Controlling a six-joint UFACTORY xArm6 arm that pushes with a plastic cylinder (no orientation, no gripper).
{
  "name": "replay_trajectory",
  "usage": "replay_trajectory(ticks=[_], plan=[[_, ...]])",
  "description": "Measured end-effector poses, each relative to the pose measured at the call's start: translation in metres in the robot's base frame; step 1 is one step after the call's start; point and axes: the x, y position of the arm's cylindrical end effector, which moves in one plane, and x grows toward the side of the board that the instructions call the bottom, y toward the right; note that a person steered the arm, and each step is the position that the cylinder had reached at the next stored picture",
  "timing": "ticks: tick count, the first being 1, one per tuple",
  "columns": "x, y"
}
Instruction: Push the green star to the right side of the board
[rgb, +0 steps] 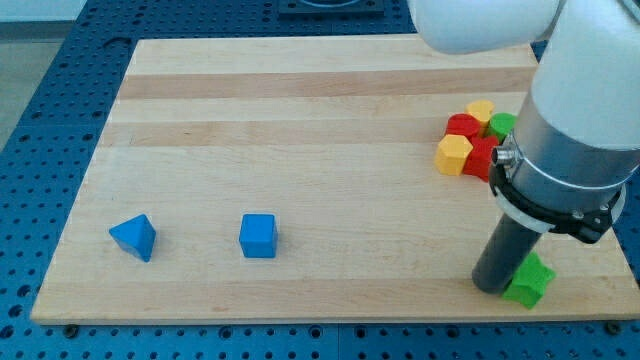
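The green star (530, 282) lies near the board's bottom right corner, close to the bottom edge. My tip (495, 287) is the lower end of the dark rod and rests against the star's left side. The arm's white and grey body (575, 120) rises above it and hides part of the board at the view's right.
A cluster at the upper right holds a yellow block (481, 111), a red block (462, 127), a green block (502, 125), a yellow hexagon-like block (454, 155) and a red block (482, 158). A blue triangle (134, 237) and a blue cube (258, 236) lie at the lower left.
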Motion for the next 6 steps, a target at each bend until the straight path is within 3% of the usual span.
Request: replay_trajectory(ticks=[1,3,5,6], plan=[[0.025,-0.024],[0.025,-0.029],[0.024,0.039],[0.023,0.039]])
